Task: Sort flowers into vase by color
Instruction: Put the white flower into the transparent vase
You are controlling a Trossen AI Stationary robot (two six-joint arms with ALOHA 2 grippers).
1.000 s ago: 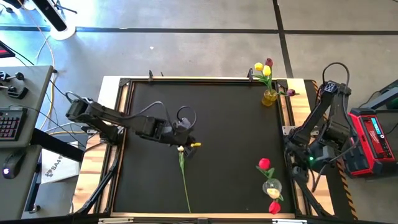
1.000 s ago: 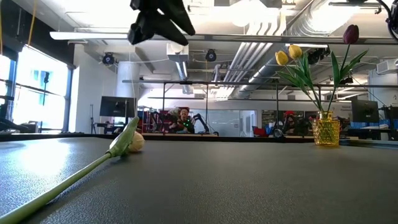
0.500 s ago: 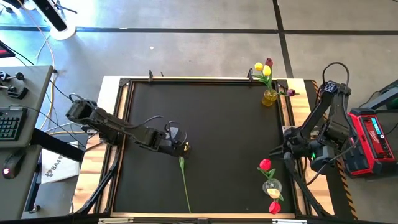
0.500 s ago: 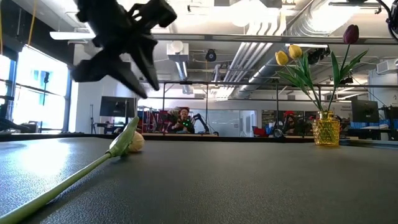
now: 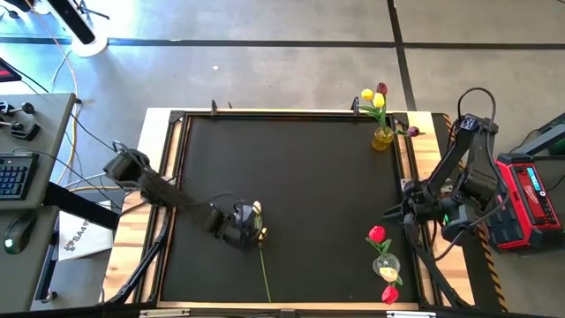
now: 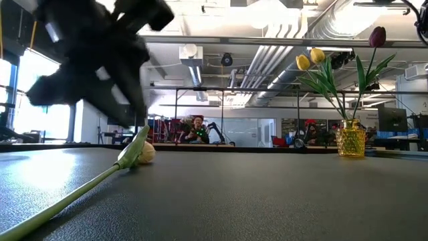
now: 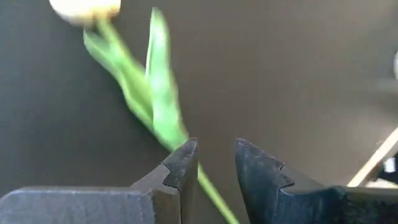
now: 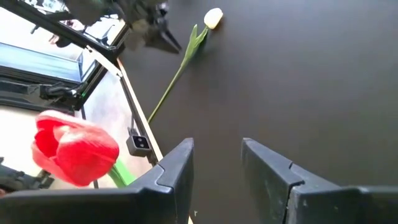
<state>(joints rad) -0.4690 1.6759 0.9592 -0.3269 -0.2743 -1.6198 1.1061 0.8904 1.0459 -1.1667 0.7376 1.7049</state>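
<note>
- On the far right corner of the counter, a yellow glass vase holds two yellow tulips and a dark maroon tulip, so that one already looks mixed in colour.
- A clear vase stands at the near right edge with a red tulip leaning out of it; another red bloom shows just below it.
- One cream-white tulip lies flat on the counter, its stem running toward the near edge; it is the only flower I can see left unsorted.
- The left hand hangs low over that stem just behind the head, fingers narrowly apart with the stem between them, gripping nothing yet.
- The right hand waits by the right edge near the clear vase, fingers partly apart and empty.
</note>
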